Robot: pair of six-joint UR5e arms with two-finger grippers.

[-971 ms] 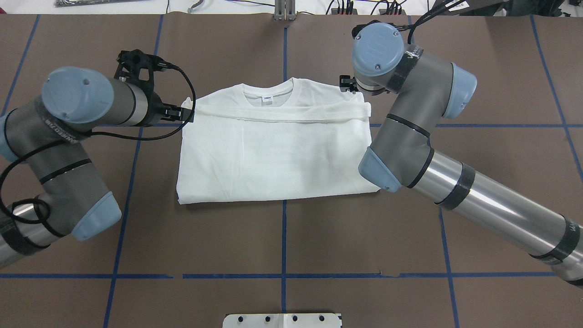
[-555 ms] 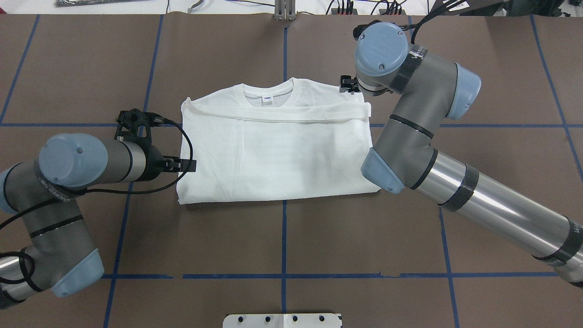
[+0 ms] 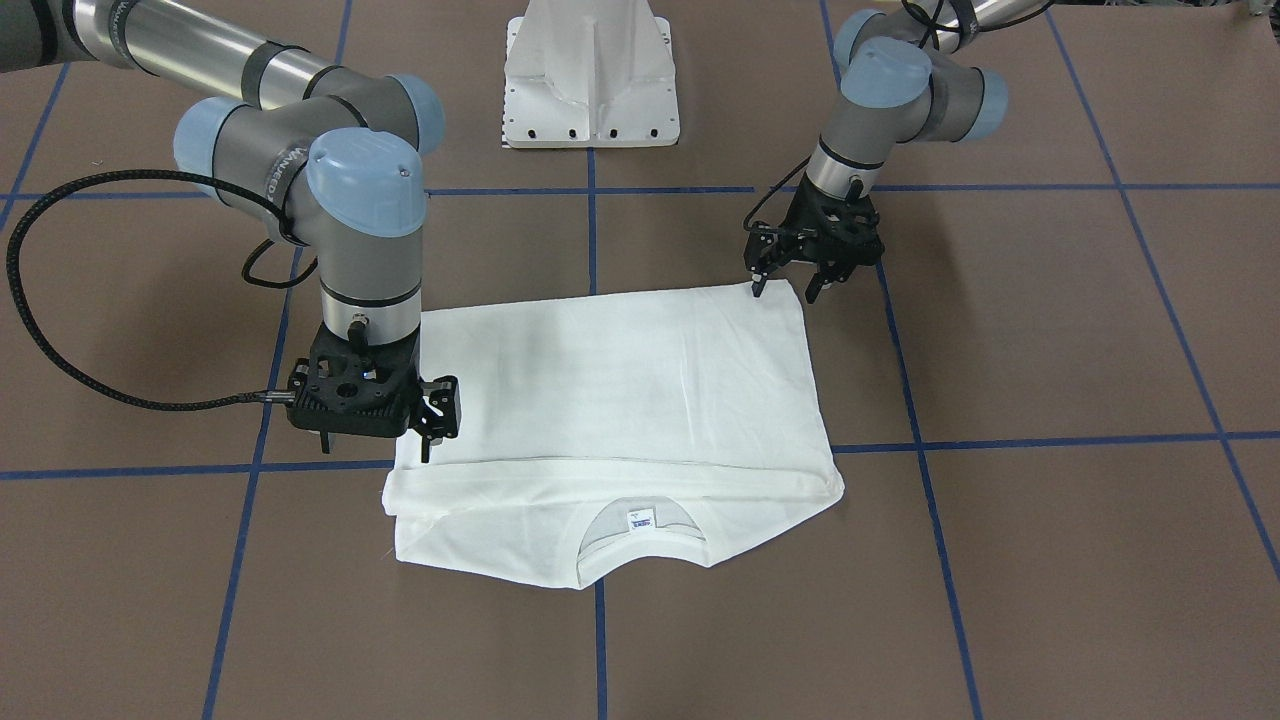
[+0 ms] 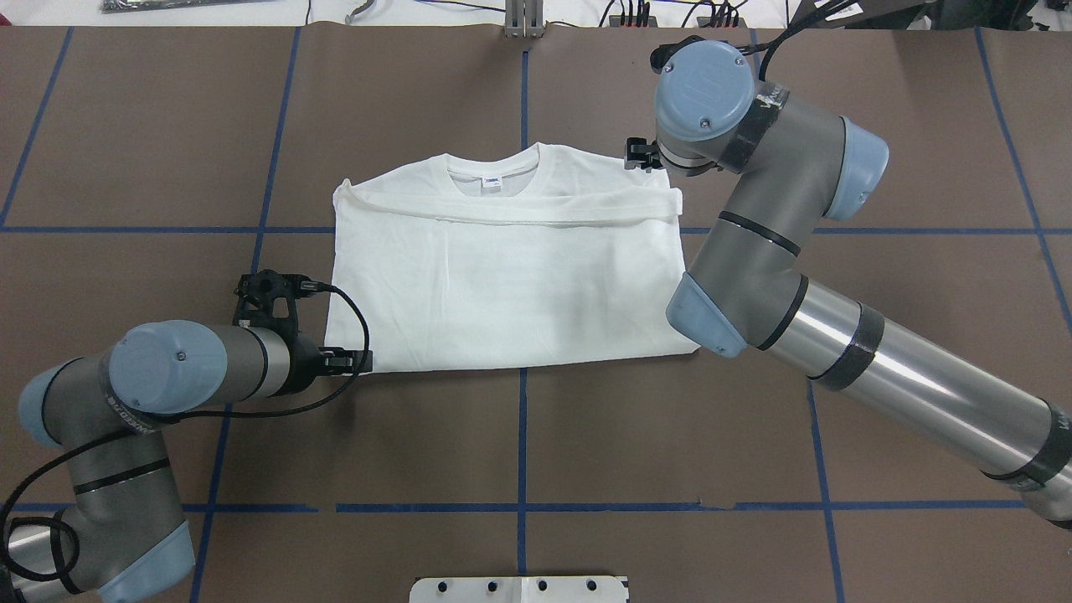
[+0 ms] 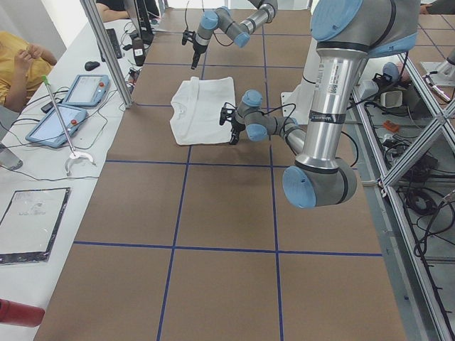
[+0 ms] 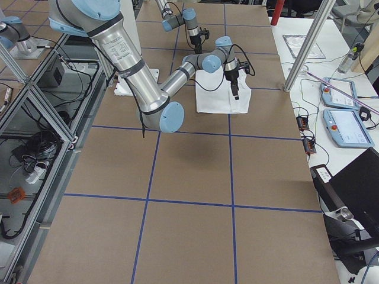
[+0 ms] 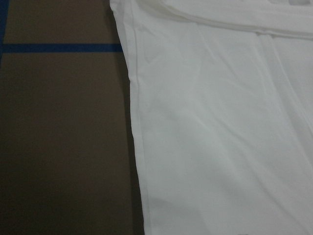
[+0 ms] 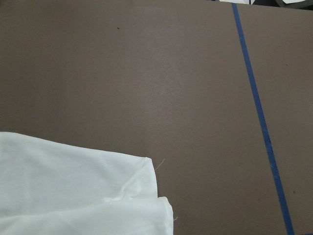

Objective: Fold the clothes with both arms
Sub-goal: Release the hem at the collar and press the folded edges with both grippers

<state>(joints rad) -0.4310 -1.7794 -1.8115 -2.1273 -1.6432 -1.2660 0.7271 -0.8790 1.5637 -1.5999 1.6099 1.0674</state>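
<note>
**A:** Where is the shirt [image 4: 511, 285]?

**B:** Flat in the middle of the table [image 4: 519, 435], sleeves folded across the chest. The collar [image 3: 640, 540] is on the far side and the hem faces the robot. Its long axis runs side to side.

**A:** And the grippers?

**B:** They sit at opposite corners. The left gripper [image 3: 785, 288], fingers apart, is right at the hem's left corner. I can't tell whether it touches the cloth. The right gripper [image 3: 375, 448], fingers also apart as far as I can see, is at the right edge beside the sleeve fold, near the shoulder.

**A:** Which moves next?

**B:** Probably the left one. Its corner lies just between its fingers.

**A:** Is there room?

**B:** There's bare table on every side, and the base block [image 3: 592, 70] is well apart from the hem.
</note>
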